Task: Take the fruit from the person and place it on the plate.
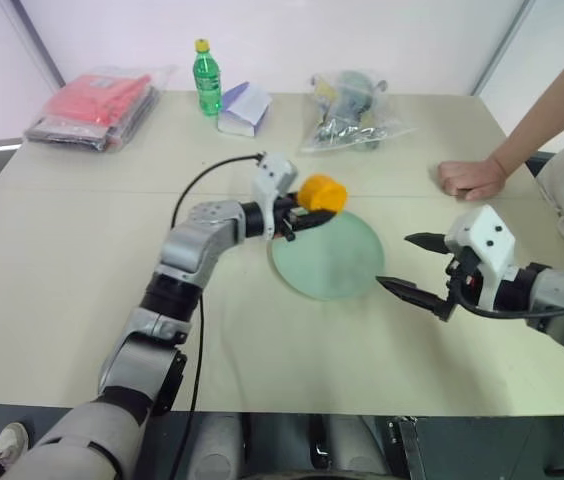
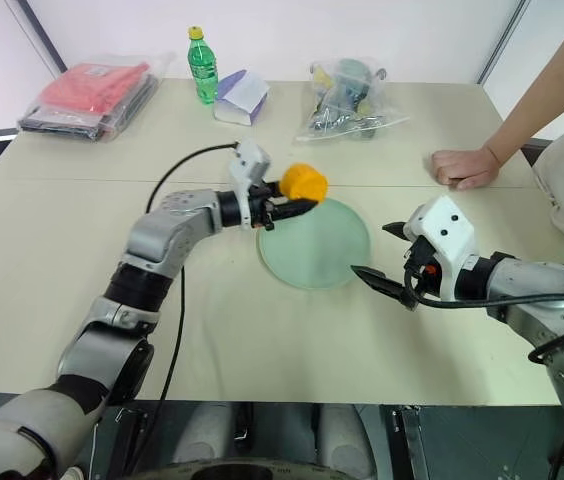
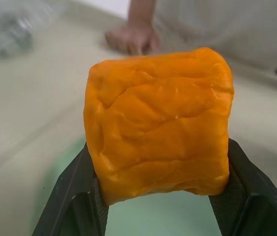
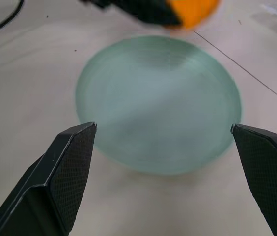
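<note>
- No text, brand, number or sign can be read in any view.
- The green bottle (image 1: 207, 78) at the far side of the surface (image 1: 62, 260) wears a label, but its print is too small to make out.
- The clear bags (image 1: 352, 115) and the red packet (image 1: 97, 105) show no legible writing.

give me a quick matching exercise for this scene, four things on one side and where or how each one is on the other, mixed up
Things:
1. fruit
2. plate
3. right tool
4. person's hand

States:
A. open, holding nothing, beside the plate
B. resting as a fist on the table
C. clamped in the left tool over the plate's far edge
D. lying flat on the table with nothing on it

Pairs: 1-C, 2-D, 3-A, 4-B
</note>
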